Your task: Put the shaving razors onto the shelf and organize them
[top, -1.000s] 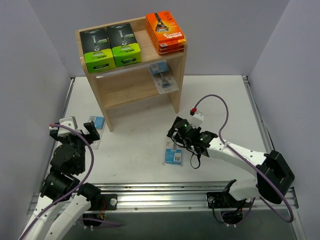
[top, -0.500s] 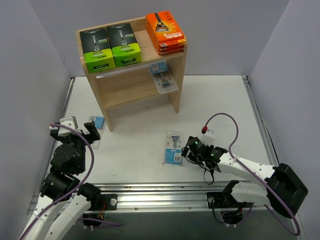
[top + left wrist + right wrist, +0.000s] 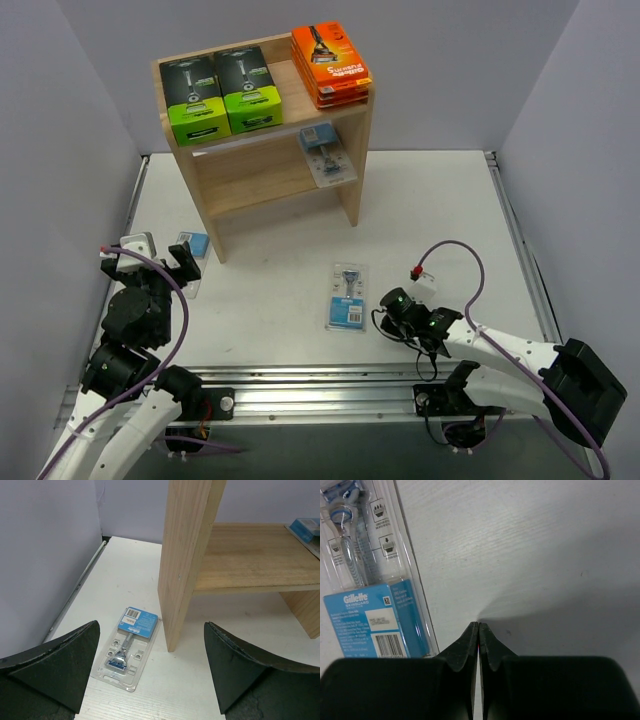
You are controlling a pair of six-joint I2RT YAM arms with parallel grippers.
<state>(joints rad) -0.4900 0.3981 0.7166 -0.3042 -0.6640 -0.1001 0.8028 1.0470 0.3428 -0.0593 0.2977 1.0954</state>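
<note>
Right pincer (image 3: 478, 626), fingers pressed together and empty, sits low just beside a blister pack (image 3: 348, 297) on the worktop (image 3: 450, 210), while the left pincer (image 3: 150, 630), spread wide, faces a second pack (image 3: 127, 647) beside the shelf (image 3: 250, 180) carrying green boxes (image 3: 220, 92), orange boxes (image 3: 330, 62) and a third pack (image 3: 327, 153).

We found the shelf (image 3: 250, 185) at the back of the table (image 3: 440, 200), left of centre. Two razor boxes (image 3: 247, 88) sat side by side on the left of its top tier, a stack of flat razor boxes (image 3: 330, 62) on the right, and one blister pack (image 3: 327, 155) at the middle tier's right end. A second blister pack (image 3: 127, 647) lay just outside the shelf's left side panel, ahead of the left gripper (image 3: 148, 257), and a third blister pack (image 3: 348, 297) lay before the shelf, the right gripper (image 3: 478, 625) just to its right.
</note>
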